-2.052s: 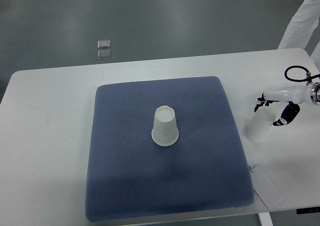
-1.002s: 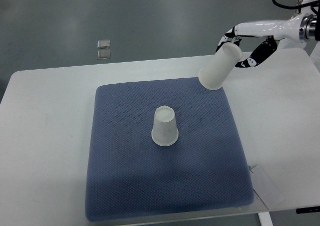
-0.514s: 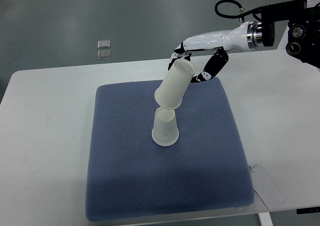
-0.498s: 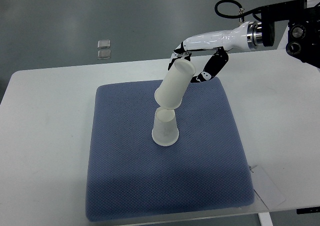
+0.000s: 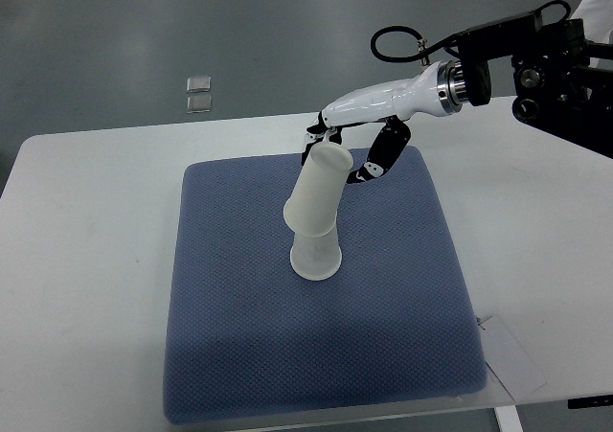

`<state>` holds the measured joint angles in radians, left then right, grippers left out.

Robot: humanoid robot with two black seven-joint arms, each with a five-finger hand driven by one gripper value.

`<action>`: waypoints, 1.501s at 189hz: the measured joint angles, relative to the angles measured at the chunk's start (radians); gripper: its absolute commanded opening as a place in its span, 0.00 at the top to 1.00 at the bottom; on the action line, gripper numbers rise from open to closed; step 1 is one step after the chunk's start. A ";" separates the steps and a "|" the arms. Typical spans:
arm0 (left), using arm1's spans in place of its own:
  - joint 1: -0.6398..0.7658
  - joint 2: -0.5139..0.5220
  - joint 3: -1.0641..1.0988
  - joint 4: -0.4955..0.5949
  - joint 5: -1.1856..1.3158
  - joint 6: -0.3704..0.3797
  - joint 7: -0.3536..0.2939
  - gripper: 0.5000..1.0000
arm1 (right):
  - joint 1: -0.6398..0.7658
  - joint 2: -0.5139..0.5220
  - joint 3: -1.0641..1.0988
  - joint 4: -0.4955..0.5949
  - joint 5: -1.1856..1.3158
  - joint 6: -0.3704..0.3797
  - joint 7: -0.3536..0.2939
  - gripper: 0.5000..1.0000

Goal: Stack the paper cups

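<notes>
Stacking step, placement phase. The right hand [image 5: 337,152] grips the base end of an inverted paper cup [image 5: 315,190], its fingers closed around it. This held cup is tilted, its open mouth lowered over the top of the second inverted paper cup [image 5: 315,255], which stands near the centre of the blue mat [image 5: 230,307]. Its rim appears to overlap the standing cup's upper part but the held cup is not seated. The next move likely calls for righting the held cup to vertical, sliding it down over the standing cup, then releasing.
</notes>
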<state>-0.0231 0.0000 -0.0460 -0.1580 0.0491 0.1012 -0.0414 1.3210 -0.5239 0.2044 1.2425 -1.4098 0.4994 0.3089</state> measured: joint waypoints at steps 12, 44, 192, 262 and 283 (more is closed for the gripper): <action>0.000 0.000 0.000 0.000 0.000 0.000 0.000 0.00 | 0.000 0.002 0.000 0.000 -0.010 -0.001 0.000 0.66; 0.000 0.000 0.000 0.000 0.000 0.000 0.000 0.00 | 0.002 0.002 0.000 0.000 -0.025 -0.003 -0.001 0.64; 0.000 0.000 0.000 0.000 0.000 0.000 0.000 0.00 | 0.039 -0.015 -0.003 0.026 -0.025 0.040 -0.004 0.65; 0.000 0.000 0.000 0.000 0.000 0.000 0.000 0.00 | -0.001 0.021 -0.026 0.016 -0.067 0.003 -0.018 0.63; 0.000 0.000 0.000 0.000 0.000 0.000 0.000 0.00 | -0.007 0.026 -0.026 0.012 -0.067 -0.009 -0.030 0.55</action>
<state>-0.0230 0.0000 -0.0460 -0.1580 0.0491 0.1012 -0.0414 1.3138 -0.4982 0.1780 1.2543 -1.4771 0.4901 0.2793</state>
